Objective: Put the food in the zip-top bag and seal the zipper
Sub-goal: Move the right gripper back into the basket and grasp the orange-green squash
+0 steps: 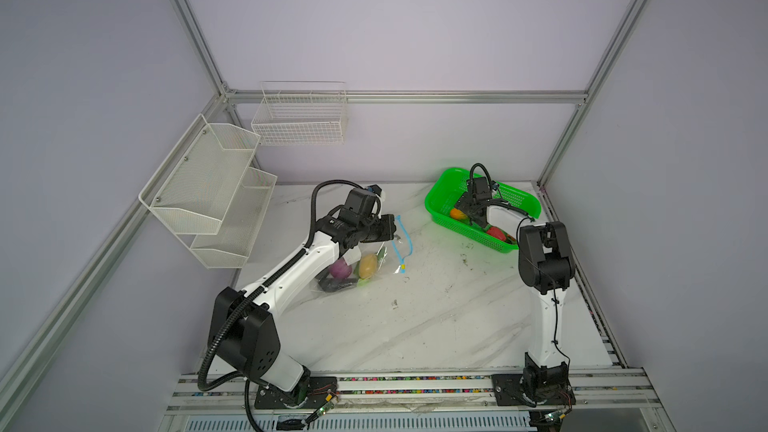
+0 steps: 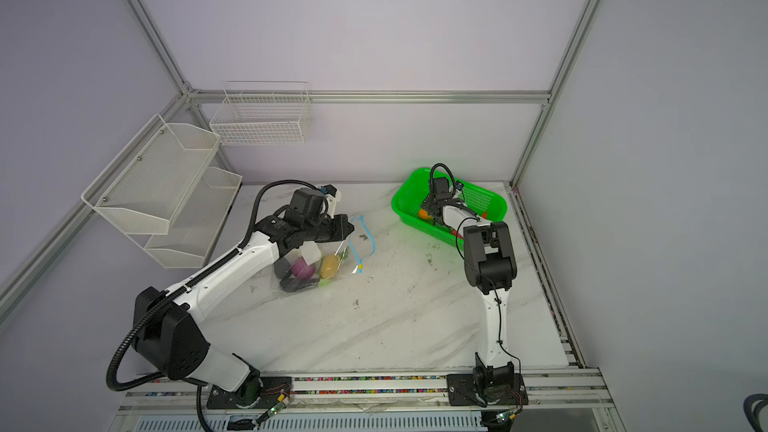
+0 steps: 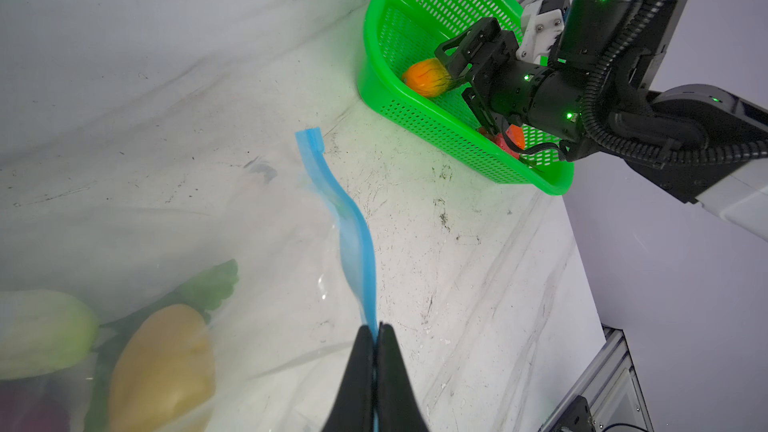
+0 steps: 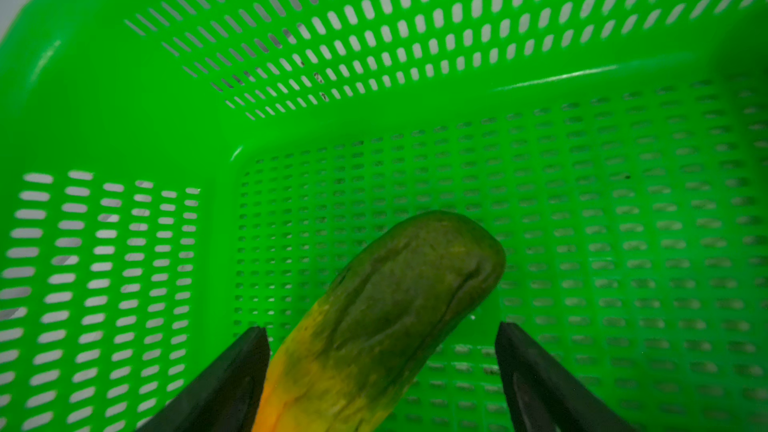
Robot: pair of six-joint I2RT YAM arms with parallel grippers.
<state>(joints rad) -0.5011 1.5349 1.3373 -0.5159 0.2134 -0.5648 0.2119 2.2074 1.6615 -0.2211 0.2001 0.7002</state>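
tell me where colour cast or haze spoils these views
Right wrist view: the green basket throws a green cast that turns the orange toy olive; left wrist view: the yellow toy looks hazy through the zip-top bag; both top views: green glow spills onto the table beside the basket.

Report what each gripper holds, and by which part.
Left gripper: shut on the blue zipper strip of the bag. Right gripper: nothing held; jaws open astride an orange toy in the green basket.
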